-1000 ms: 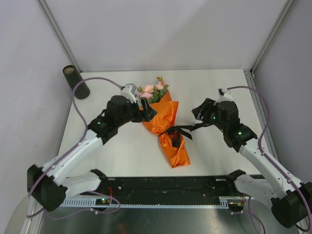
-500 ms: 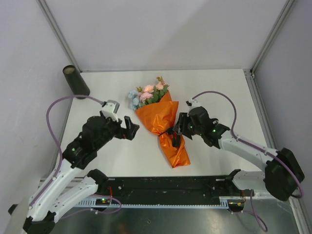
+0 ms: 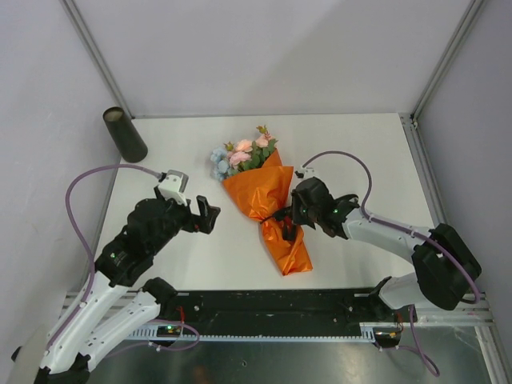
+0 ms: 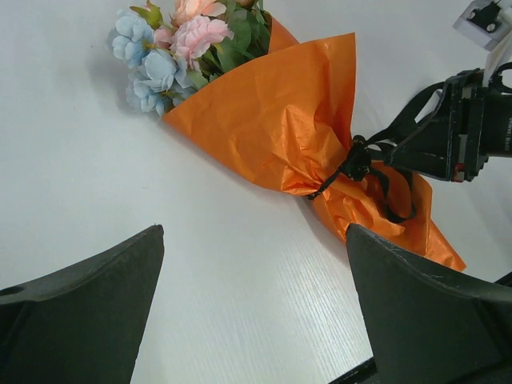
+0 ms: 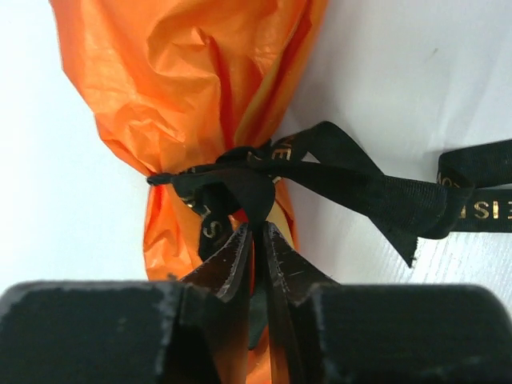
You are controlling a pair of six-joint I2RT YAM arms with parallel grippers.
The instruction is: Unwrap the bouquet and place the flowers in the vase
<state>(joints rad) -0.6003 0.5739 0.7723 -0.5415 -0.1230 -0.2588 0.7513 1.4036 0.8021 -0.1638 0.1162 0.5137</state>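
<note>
White table, right claw now pinching ribbon knot

My left pincer gaping above white surface. Ahead, bouquet lying flat, flowers upper left, black ribbon knotted at neck, right pincer at knot.

Bright, even light is washing over the table; the bouquet is throwing only a soft shadow. The orange paper is glinting. Up close, the right gripper is blurring while the black ribbon is reading sharp.
</note>
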